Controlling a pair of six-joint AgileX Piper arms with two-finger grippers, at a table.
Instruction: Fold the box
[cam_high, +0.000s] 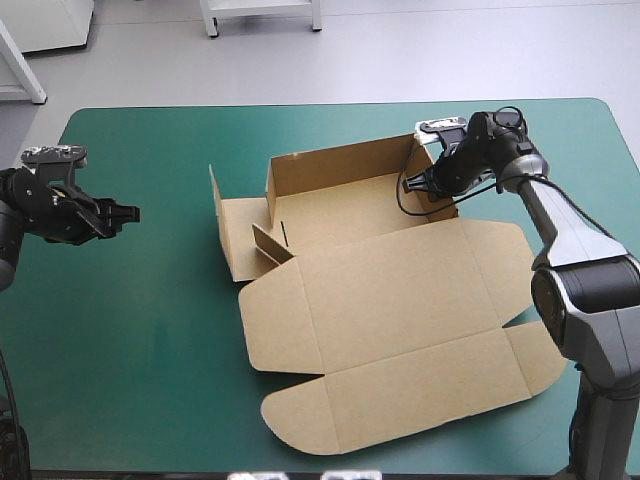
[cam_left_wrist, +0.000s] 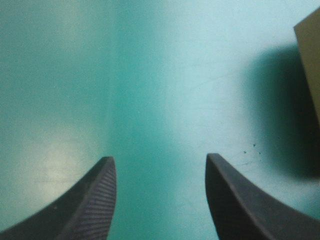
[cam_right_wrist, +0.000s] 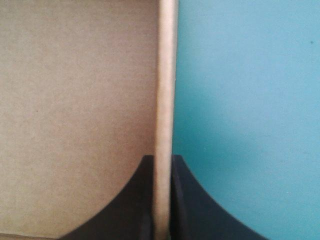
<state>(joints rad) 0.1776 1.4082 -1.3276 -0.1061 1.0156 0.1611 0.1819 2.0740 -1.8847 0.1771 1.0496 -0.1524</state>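
The brown box (cam_high: 380, 300) lies in the middle of the teal-green table, its lid spread flat toward the front, its far wall and right side wall raised. My right gripper (cam_high: 428, 180) is at the raised right side wall (cam_right_wrist: 165, 100), fingers pressed on either side of the board's edge, shut on it. My left gripper (cam_high: 128, 213) hovers left of the box, apart from it, open over bare cover (cam_left_wrist: 160, 100). A corner of the box (cam_left_wrist: 310, 55) shows ahead and to one side of it. The left side flap (cam_high: 232, 235) stands partly raised.
A small inner flap (cam_high: 270, 243) stands up near the box's left end. Bare teal-green cover (cam_high: 130, 350) stretches left and front-left of the box. The table's far edge runs behind the box.
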